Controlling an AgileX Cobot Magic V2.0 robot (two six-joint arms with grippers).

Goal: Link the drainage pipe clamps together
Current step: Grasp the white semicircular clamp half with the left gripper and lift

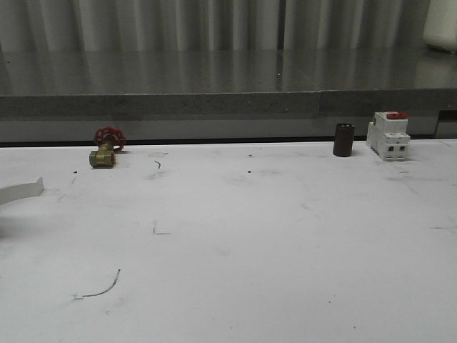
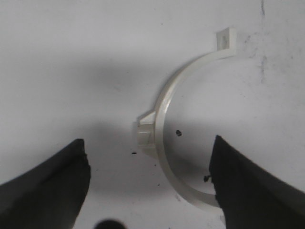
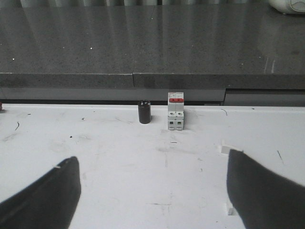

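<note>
One white semicircular drainage pipe clamp (image 2: pixel 163 112) lies flat on the table under my left gripper (image 2: pixel 147 160). It has a square end tab (image 2: pixel 225 38) and a small block (image 2: pixel 145 132) on its outer side. The left gripper is open; the band curves between the dark fingers (image 2: pixel 52 186) and its lower end disappears behind one of them. In the front view a strip of this white clamp (image 1: pixel 21 191) shows at the table's left edge. My right gripper (image 3: pixel 152 160) hangs open over bare table. Two small white tabs (image 3: pixel 228 149) peek out beside its finger (image 3: pixel 262 191), probably the other clamp.
A brass valve with a red handle (image 1: pixel 106 151) sits at the back left. A black cylinder (image 1: pixel 343 139) and a white breaker with a red top (image 1: pixel 388 134) stand at the back right. A grey ledge (image 1: pixel 228 103) runs behind the white table (image 1: pixel 235 243).
</note>
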